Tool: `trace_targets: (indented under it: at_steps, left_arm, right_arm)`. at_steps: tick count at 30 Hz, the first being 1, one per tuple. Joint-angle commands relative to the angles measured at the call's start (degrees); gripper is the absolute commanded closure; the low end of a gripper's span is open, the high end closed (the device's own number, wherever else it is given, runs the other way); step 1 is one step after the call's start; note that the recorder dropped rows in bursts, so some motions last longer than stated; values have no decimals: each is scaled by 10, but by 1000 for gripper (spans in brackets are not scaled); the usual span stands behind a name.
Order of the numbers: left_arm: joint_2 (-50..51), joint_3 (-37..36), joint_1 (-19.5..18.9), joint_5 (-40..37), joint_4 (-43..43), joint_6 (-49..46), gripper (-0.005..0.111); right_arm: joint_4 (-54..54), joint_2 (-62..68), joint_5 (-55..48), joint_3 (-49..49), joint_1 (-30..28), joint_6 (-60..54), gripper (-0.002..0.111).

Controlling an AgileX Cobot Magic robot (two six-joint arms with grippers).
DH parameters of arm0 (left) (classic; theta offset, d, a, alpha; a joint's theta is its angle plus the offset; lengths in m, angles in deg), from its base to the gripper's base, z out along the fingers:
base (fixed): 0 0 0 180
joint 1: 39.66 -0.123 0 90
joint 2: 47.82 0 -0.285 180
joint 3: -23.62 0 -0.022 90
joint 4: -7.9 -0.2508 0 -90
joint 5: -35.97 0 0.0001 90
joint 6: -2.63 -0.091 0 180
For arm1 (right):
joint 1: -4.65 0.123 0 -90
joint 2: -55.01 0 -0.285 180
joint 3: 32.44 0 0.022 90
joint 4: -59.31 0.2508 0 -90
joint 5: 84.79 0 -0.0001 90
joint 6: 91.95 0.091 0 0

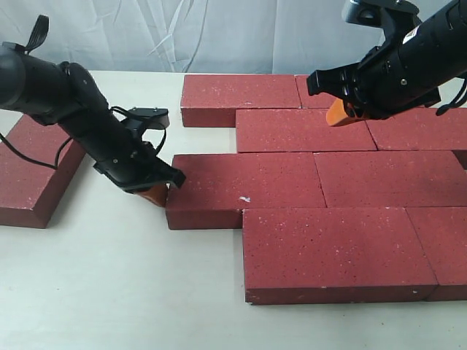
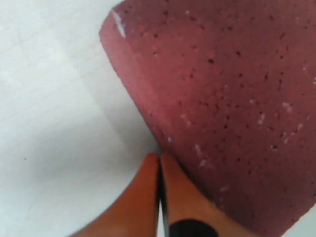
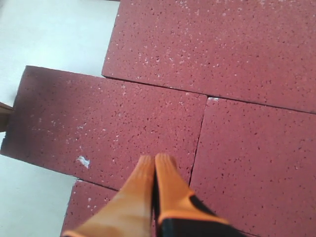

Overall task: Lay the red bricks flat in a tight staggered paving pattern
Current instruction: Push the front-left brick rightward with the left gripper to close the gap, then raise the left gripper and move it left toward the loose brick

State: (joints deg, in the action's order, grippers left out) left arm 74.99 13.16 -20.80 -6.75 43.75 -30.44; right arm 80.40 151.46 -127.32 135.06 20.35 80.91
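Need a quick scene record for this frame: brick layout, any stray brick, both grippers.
pattern: red bricks lie flat in four staggered rows, joints look tight
loose brick: flat at the far left, apart from the pattern
chipped brick: left end of the third row, sticks out past the row below
left gripper: shut, empty, tips at the chipped brick's left end face
right gripper: shut, empty, over the second row; contact unclear
surface: white table

The exterior view's edges cut off the loose left brick (image 1: 33,171) and the rightmost bricks (image 1: 446,244).
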Motion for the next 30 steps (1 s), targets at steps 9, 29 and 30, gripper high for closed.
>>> trace_targets:
  at_steps: [9, 29, 30]
  left_arm:
    - [-2, 0, 17, 17, -19, -4, 107]
    - [-55, 14, -40, 3, -120, 91, 107]
    - [-64, 14, -40, 3, -125, 96, 107]
  right_arm:
    - [0, -4, 1, -1, -2, -3, 109]
    - [0, -4, -1, -1, -2, -3, 109]
    - [0, -4, -1, -1, -2, -3, 109]
